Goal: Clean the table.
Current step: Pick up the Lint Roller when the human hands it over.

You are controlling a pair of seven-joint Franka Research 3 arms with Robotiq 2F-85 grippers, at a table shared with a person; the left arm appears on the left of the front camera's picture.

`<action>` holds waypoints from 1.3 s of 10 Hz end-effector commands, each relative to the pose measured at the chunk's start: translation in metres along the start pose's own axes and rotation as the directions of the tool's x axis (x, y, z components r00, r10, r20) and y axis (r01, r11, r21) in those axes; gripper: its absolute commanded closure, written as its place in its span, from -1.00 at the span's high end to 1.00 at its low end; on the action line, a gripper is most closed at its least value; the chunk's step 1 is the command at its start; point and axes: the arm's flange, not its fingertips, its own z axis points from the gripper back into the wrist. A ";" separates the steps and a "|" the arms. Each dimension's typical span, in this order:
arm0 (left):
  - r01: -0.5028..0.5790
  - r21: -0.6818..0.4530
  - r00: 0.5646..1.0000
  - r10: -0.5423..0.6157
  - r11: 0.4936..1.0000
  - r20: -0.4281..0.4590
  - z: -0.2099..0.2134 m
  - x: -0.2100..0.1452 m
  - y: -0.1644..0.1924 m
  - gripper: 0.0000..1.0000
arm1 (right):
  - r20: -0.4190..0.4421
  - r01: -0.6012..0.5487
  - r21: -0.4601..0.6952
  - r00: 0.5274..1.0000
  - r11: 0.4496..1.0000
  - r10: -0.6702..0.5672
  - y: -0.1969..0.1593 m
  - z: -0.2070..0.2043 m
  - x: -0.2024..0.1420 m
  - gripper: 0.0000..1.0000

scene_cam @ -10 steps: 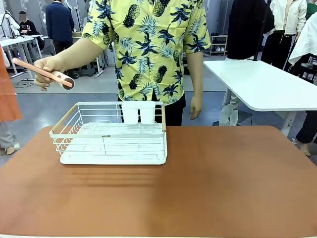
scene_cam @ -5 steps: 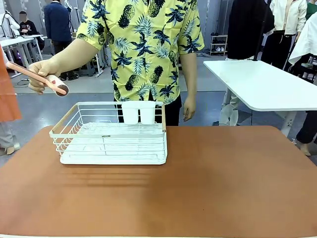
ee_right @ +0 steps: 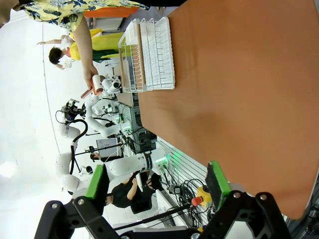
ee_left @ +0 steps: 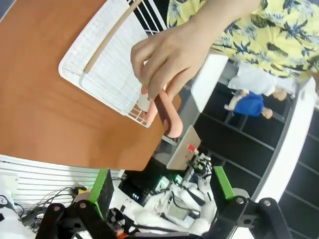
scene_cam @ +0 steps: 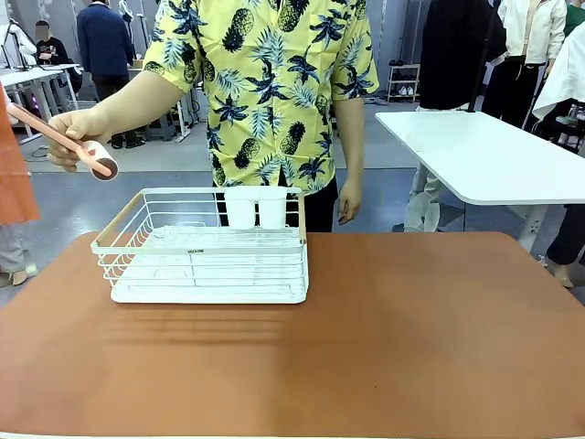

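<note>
Workshop floor with other people and a white side table (scene_cam: pixel 484 155) behind. The brown table (scene_cam: pixel 411 338) fills the foreground of the front view, with one person standing at its far edge.

Count:
- 1 white wire dish rack (scene_cam: pixel 210 265) on the table's left half
- 2 white cups (scene_cam: pixel 240 208) side by side at the rack's back rail
- 1 pink roller (scene_cam: pixel 87 151)
- 2 person's hands
- 2 grippers

The raised hand (scene_cam: pixel 71 126) is clenched around the roller's handle, held out in the air beyond the rack's left end and above the floor, not over the table top. The roller's head points down toward the rack. The other hand (scene_cam: pixel 348 199) hangs loose at the person's side, holding nothing.

In their wrist views, the left gripper (ee_left: pixel 162 188) and the right gripper (ee_right: pixel 155 180) both have their pads spread wide with nothing between them.

Versus a second ago, the raised hand and roller have shifted slightly left and the roller head has dipped a bit. The body has also leaned a little left. Rack and cups are unchanged.
</note>
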 end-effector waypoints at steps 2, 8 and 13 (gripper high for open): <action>0.018 0.080 0.997 -0.023 0.997 0.068 -0.019 -0.027 -0.016 1.00 | 0.000 -0.002 -0.001 1.000 1.000 0.002 0.001 0.001 -0.001 1.00; 0.001 0.138 0.973 -0.033 0.990 0.228 -0.080 -0.050 -0.031 1.00 | 0.000 -0.002 -0.001 1.000 1.000 0.002 0.001 0.001 -0.001 1.00; -0.012 0.119 0.975 -0.015 0.993 0.222 -0.110 -0.044 -0.018 1.00 | 0.000 -0.002 -0.001 1.000 1.000 0.002 0.001 0.001 -0.001 1.00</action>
